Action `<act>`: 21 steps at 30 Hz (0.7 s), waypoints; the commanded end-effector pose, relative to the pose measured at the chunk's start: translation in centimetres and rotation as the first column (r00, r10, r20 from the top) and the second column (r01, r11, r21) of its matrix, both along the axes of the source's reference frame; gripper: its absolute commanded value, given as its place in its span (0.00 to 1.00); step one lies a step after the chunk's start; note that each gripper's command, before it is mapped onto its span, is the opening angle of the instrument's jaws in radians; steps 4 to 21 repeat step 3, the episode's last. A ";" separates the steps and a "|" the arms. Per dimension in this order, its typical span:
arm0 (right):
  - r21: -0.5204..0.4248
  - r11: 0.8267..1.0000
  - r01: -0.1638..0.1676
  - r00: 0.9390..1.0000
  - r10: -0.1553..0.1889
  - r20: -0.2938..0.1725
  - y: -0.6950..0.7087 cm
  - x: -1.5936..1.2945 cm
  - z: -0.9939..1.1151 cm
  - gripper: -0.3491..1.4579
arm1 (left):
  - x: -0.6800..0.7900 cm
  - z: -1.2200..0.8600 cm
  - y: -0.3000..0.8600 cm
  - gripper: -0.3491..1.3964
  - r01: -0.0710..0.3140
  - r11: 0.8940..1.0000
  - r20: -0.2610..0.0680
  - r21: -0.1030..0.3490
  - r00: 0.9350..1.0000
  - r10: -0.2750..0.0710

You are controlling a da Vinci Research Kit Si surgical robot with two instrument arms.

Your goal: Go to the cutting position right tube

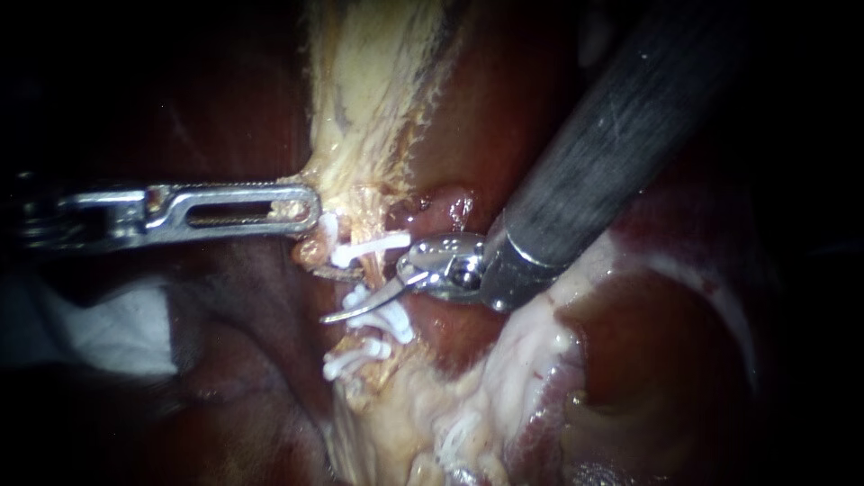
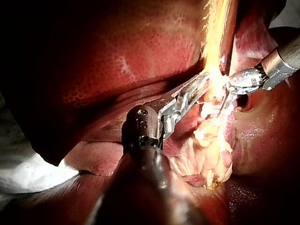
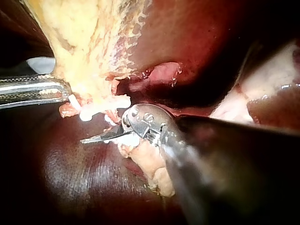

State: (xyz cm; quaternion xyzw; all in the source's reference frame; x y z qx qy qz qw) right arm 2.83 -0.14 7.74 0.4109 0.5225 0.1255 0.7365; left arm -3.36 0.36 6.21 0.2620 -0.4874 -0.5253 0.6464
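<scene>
A strand of yellowish tissue (image 1: 378, 81) runs down to a tube (image 1: 364, 270) that carries white clips: one above (image 1: 371, 247) and two lower ones (image 1: 389, 317), (image 1: 353, 362). My left instrument (image 1: 306, 211), with slotted jaws, comes in from the left and is shut on the yellowish tissue just above the top clip. My right instrument (image 1: 331, 318) ends in thin curved blades that stand open. One crosses in front of the tube and the other behind it, between the top clip and the lower ones. I cannot tell which tube is the right one. The right wrist view shows the blade tip (image 3: 84, 139) beside the clipped stump (image 3: 96, 110).
Dark red liver (image 1: 225, 396) surrounds the site. Pale, wet tissue (image 1: 540, 351) lies under the right instrument's shaft (image 1: 621, 135). White gauze (image 1: 117, 324) sits at the left, below the left instrument.
</scene>
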 end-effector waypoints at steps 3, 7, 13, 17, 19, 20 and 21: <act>0.000 1.000 0.000 1.000 0.000 0.000 0.00 -0.01 0.00 0.45 | 0.00 0.00 0.00 0.00 0.000 1.000 0.000 0.000 1.000 0.000; 0.000 1.000 0.000 1.000 0.000 0.000 0.00 -0.01 0.00 0.45 | 0.00 0.00 0.00 0.00 0.000 1.000 0.000 0.000 1.000 0.000; 0.000 1.000 0.000 1.000 0.000 0.000 0.00 -0.01 0.00 0.45 | 0.00 0.00 0.00 0.00 0.000 1.000 0.000 0.000 1.000 0.000; 0.000 1.000 0.000 1.000 0.000 0.000 0.00 -0.01 0.00 0.45 | 0.00 0.00 0.00 0.00 0.000 1.000 0.000 0.000 1.000 0.000; 0.000 1.000 0.000 1.000 0.000 0.000 0.00 -0.01 0.00 0.45 | 0.00 0.00 0.00 0.00 0.000 1.000 0.000 0.000 1.000 0.000; 0.000 1.000 0.000 1.000 0.000 0.000 0.00 -0.01 0.00 0.45 | 0.00 0.00 0.00 0.00 0.000 1.000 0.000 0.000 1.000 0.000; 0.000 1.000 0.000 1.000 0.000 0.000 0.00 -0.01 0.00 0.45 | 0.00 0.00 0.00 0.00 0.000 1.000 0.000 0.000 1.000 0.000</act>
